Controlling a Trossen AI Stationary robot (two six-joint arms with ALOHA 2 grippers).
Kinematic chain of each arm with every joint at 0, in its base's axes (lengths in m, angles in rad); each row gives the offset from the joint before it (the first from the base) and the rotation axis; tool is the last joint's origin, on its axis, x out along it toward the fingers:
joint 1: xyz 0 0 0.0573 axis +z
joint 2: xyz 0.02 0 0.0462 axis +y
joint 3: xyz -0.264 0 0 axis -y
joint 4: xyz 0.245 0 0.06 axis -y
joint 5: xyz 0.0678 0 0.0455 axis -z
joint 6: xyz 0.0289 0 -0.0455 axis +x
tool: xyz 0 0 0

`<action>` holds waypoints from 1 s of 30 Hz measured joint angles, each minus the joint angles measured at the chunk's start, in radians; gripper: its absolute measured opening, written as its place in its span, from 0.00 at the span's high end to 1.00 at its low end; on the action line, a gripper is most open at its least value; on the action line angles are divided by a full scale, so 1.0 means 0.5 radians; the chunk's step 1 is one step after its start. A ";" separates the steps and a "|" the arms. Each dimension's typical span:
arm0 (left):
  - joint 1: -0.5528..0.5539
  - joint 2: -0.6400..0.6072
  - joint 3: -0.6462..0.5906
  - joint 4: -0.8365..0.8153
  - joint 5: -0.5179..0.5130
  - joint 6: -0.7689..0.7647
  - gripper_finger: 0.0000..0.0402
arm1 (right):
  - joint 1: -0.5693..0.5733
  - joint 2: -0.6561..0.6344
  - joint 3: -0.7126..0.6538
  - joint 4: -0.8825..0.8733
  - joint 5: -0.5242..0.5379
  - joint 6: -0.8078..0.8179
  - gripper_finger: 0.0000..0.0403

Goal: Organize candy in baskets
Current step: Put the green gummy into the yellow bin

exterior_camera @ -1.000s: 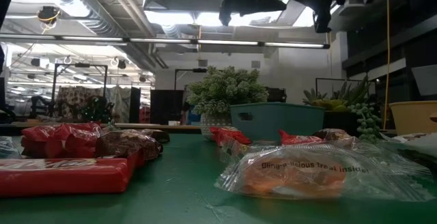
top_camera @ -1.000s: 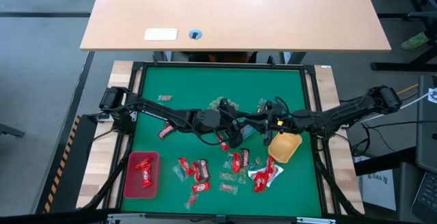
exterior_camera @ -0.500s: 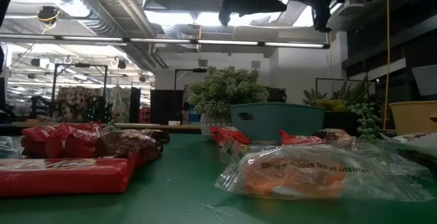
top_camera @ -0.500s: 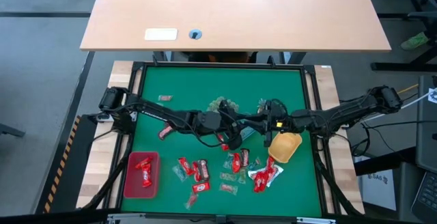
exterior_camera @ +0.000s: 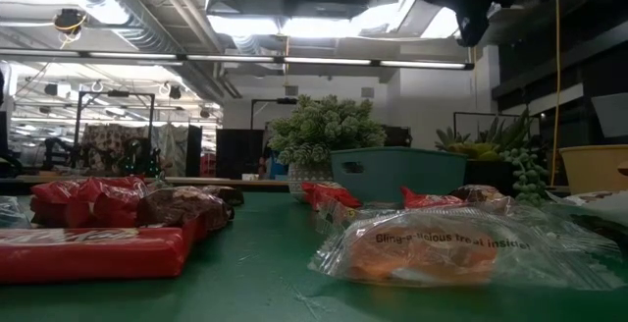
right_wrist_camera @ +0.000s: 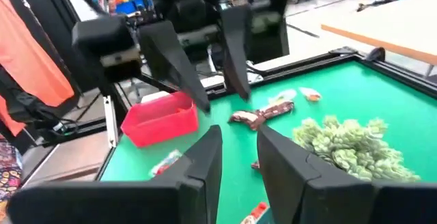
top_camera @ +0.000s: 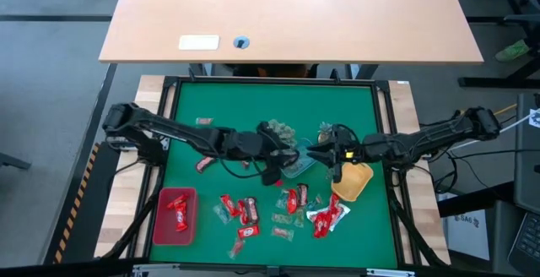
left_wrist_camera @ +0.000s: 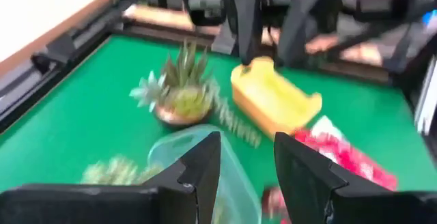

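Loose candy (top_camera: 246, 210) in red, brown and clear wrappers lies on the green mat's near half. Two red pieces (top_camera: 178, 210) lie in the red basket (top_camera: 160, 226). The pale blue basket (top_camera: 298, 167) rests on the mat at the middle, and the yellow basket (top_camera: 353, 181) sits to its right. My left gripper (top_camera: 285, 153) hangs open above the blue basket's left side (left_wrist_camera: 198, 157), with nothing between its fingers (left_wrist_camera: 247, 138). My right gripper (top_camera: 314, 152) stands open and empty (right_wrist_camera: 239, 132), facing the left one above the mat.
Two green spiky plant ornaments (top_camera: 277, 130) (top_camera: 325, 132) stand just beyond the grippers. A brown candy (top_camera: 205, 163) lies left of centre, a small one (top_camera: 202, 122) at the far left. A black frame (top_camera: 169, 100) rims the mat. A wooden table (top_camera: 287, 15) stands beyond.
My left gripper has drawn back toward the table's left side, tipping up nearer to level. The pale blue basket, which it covered from above, now shows. In the low view the gripper has moved left at the top edge of the picture.
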 joint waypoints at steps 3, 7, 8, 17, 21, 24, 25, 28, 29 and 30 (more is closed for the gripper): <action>0.000 -0.126 0.001 -0.253 -0.010 0.008 0.67 | -0.070 0.001 0.000 -0.087 -0.106 0.033 0.76; 0.045 -0.275 0.000 -0.601 -0.016 0.024 0.67 | -0.208 0.015 -0.001 -0.186 -0.324 0.177 0.72; 0.061 -0.308 -0.003 -0.671 -0.018 0.049 0.67 | -0.243 0.024 0.000 -0.189 -0.394 0.228 0.69; 0.281 -0.444 0.000 -0.971 -0.111 0.223 0.67 | -0.477 0.230 0.001 -0.207 -0.704 0.424 0.44; 0.362 -0.424 -0.002 -1.033 -0.111 0.224 0.67 | -0.541 0.387 0.001 -0.201 -0.858 0.423 0.41; 0.397 -0.414 -0.003 -1.050 -0.109 0.222 0.67 | -0.543 0.489 0.041 -0.292 -0.931 0.416 0.42; 0.405 -0.415 -0.003 -1.045 -0.110 0.222 0.67 | -0.542 0.520 0.079 -0.371 -0.936 0.388 0.42; 0.413 -0.418 -0.003 -1.042 -0.110 0.221 0.67 | -0.537 0.614 0.241 -0.681 -0.941 0.200 0.44; 0.411 -0.417 -0.003 -1.043 -0.109 0.221 0.67 | -0.537 0.651 0.301 -0.800 -0.941 0.136 0.44; 0.411 -0.417 -0.003 -1.042 -0.108 0.221 0.67 | -0.537 0.695 0.366 -0.913 -0.941 0.071 0.44</action>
